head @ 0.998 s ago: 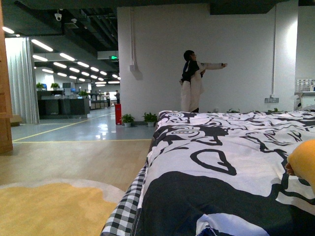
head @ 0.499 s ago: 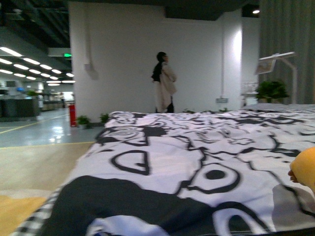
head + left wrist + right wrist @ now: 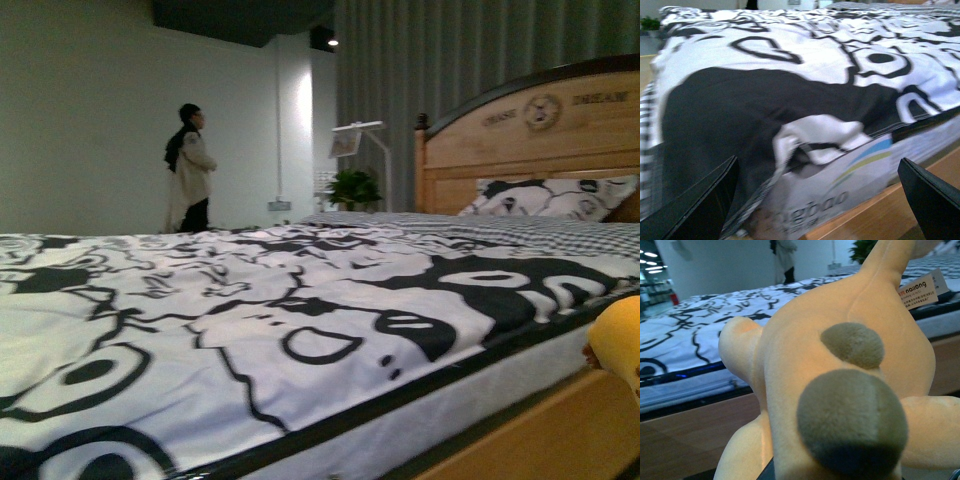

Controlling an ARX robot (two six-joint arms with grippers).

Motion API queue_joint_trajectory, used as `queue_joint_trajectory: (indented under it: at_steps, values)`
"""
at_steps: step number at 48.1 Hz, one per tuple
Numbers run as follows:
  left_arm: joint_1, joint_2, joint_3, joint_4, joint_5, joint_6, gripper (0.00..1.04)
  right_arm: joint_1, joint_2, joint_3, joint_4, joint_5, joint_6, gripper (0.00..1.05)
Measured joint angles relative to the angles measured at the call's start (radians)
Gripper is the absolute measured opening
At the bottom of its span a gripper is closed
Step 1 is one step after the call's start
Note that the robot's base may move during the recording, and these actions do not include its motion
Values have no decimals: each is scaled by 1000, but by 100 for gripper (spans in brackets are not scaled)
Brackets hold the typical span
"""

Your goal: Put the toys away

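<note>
The orange-yellow plush animal (image 3: 840, 370) fills the right wrist view, with brownish-olive pads and a white label near its top. My right gripper is shut on it, but the plush hides the jaws. A rounded part of the plush (image 3: 618, 342) shows at the right edge of the front view, beside the bed. My left gripper (image 3: 820, 200) is open and empty, its dark fingers (image 3: 705, 200) wide apart, facing the corner of the bed (image 3: 805, 90) with its black-and-white cover.
The bed (image 3: 300, 320) spans the front view, with a wooden side rail (image 3: 540, 440), a wooden headboard (image 3: 520, 140) and a pillow (image 3: 550, 198) at the right. A person (image 3: 190, 170) stands by the far wall. A plant (image 3: 352, 188) stands by grey curtains.
The front view has swung right: the hall and yellow rug have left the frame, the headboard and pillow have come in. The plush stays at the right edge.
</note>
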Motion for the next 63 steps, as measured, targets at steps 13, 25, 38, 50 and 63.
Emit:
queue_joint_trajectory:
  at_steps: [13, 25, 38, 50, 63]
  values:
    - [0, 0, 0, 0, 0, 0, 98, 0, 0, -2, 0, 0, 0, 8]
    - [0, 0, 0, 0, 0, 0, 98, 0, 0, -2, 0, 0, 0, 8]
    - [0, 0, 0, 0, 0, 0, 98, 0, 0, -3, -1, 0, -1, 8]
    - [-1, 0, 0, 0, 0, 0, 98, 0, 0, -4, -1, 0, -3, 8]
    - [-2, 0, 0, 0, 1, 0, 98, -1, -1, -4, -1, -2, -3, 8]
